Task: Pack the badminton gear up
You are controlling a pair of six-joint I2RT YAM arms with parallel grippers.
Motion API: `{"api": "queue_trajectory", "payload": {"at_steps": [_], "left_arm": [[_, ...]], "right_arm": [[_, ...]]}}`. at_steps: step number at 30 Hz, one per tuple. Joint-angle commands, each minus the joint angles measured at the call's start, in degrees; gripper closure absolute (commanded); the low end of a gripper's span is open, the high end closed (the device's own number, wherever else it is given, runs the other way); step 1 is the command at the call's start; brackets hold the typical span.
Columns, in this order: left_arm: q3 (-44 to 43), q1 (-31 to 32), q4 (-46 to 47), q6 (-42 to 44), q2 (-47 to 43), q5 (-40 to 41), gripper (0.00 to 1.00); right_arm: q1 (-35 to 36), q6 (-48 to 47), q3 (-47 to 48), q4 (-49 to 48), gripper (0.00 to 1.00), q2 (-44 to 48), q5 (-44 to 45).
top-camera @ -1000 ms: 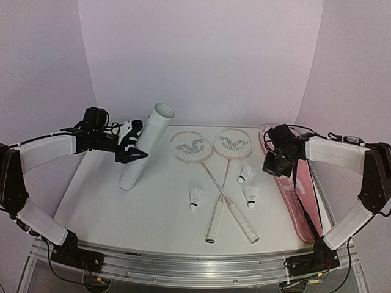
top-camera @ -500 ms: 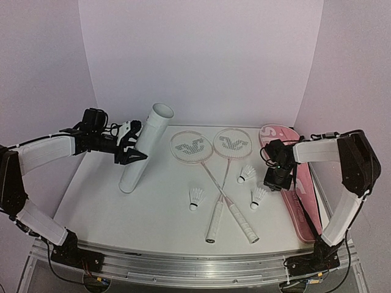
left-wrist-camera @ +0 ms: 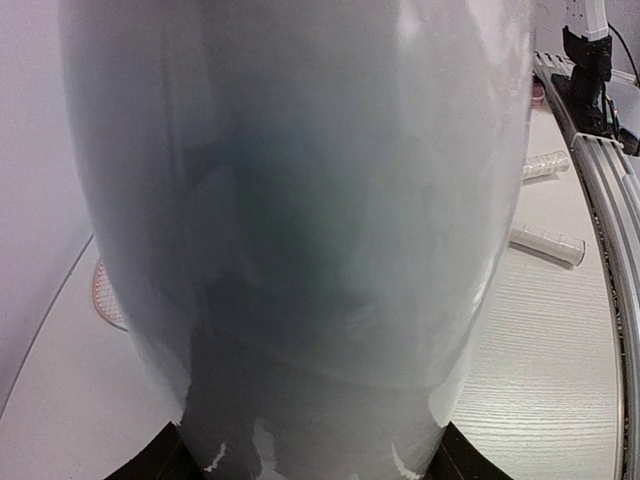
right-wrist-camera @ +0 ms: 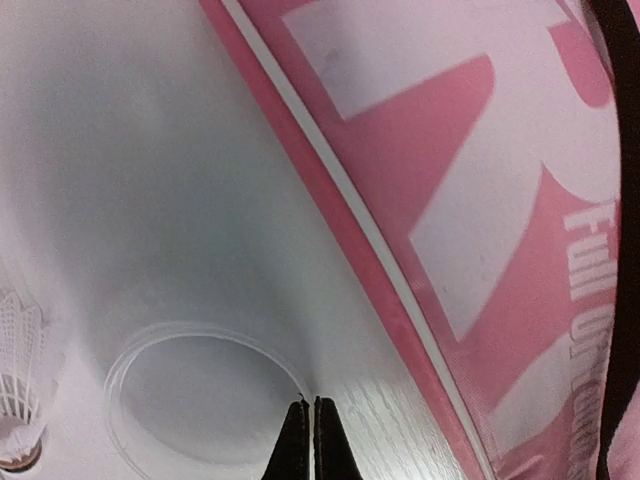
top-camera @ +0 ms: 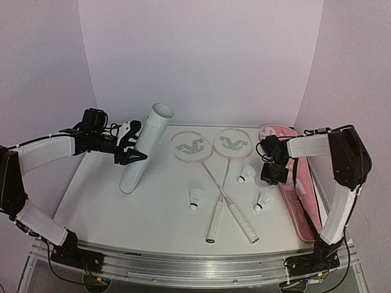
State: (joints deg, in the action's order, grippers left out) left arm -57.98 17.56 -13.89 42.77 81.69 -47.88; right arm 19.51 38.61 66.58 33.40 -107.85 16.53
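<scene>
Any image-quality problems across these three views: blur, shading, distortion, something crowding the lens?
Top external: even, soft pinkish light, sharp, with the table's front rail bowed by lens distortion. Left wrist: the white tube fills the frame, too close to focus, dark-shaded at its middle. Right wrist: lettering on the pink bag is soft, while the shut right tool looks crisp.
</scene>
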Motion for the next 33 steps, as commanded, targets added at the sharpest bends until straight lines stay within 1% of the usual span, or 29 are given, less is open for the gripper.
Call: {"api": "queue_trajectory", "payload": {"at_steps": [1, 3, 4, 8, 11, 13, 14, 15, 16, 17, 18, 20, 22, 25, 28, 30, 33], "left_arm": [[0.51, 0.03, 1.24, -1.88, -1.75, -1.44, 0.73], [0.81, 0.02, 1.39, -1.89, -1.96, -1.39, 0.73], [0.91, 0.06, 1.41, -1.83, -1.97, -1.42, 0.73], [0.68, 0.05, 1.50, -1.80, -1.60, -1.56, 0.73], [0.43, 0.04, 1.50, -1.79, -1.39, -1.62, 0.72], [0.42, 0.06, 1.48, -1.68, -1.39, -1.67, 0.72], [0.46, 0.06, 1.45, -1.60, -1.42, -1.73, 0.72], [0.54, 0.05, 1.40, -1.49, -1.46, -1.75, 0.72], [0.61, 0.04, 1.34, -1.27, -1.54, -1.74, 0.72], [0.72, 0.02, 1.27, -0.95, -1.64, -1.80, 0.72], [0.89, 0.02, 1.23, -0.48, -1.71, -1.84, 0.72], [1.26, 0.05, 1.14, 0.43, -1.91, -1.81, 0.72], [1.37, 0.08, 0.81, 1.17, -2.05, -1.83, 0.72], [1.38, 0.08, 0.35, 1.62, -2.06, -1.90, 0.71], [1.09, 0.02, -0.45, 2.19, -2.16, -1.88, 0.71], [0.84, 0.04, -1.06, 2.47, -2.20, -1.93, 0.71], [0.68, 0.07, -1.40, 2.57, -2.32, -1.76, 0.71]], "right_arm": [[-0.33, -2.41, 3.13, 0.43, 1.00, -2.44, -0.01], [-0.30, -2.95, 3.20, 0.43, 0.99, -1.85, -0.63], [-0.26, -3.49, 3.21, 0.44, 0.97, -1.36, -0.96], [-0.34, -5.98, 4.07, 0.90, 0.77, 1.45, -2.44], [-0.32, -7.58, 4.96, 1.88, 0.63, 5.33, -2.94], [-0.32, -10.13, 6.01, 2.56, 0.54, 7.99, -5.62], [-0.32, -11.56, 6.69, 3.54, 0.47, 9.23, -7.85], [-0.32, -12.65, 7.49, 5.33, 0.35, 10.26, -10.38], [-0.30, -13.97, 8.23, 7.73, 0.18, 10.70, -12.81], [-0.27, -15.63, 8.96, 10.47, 0.09, 11.02, -15.66], [-0.26, -18.08, 9.27, 12.57, 0.05, 11.14, -20.62], [-0.27, -21.77, 8.69, 16.22, 0.04, 10.73, -28.82], [-0.31, -24.44, 8.00, 19.85, 0.04, 9.11, -33.01], [-0.45, -27.30, 7.93, 23.52, 0.07, 6.52, -32.93], [-1.44, -28.82, 8.24, 24.63, 0.16, 4.33, -32.88], [-1.95, -29.02, 8.53, 26.33, 0.18, 3.50, -31.96], [-2.19, -28.81, 8.16, 27.56, 0.17, 4.46, -29.48]]}}
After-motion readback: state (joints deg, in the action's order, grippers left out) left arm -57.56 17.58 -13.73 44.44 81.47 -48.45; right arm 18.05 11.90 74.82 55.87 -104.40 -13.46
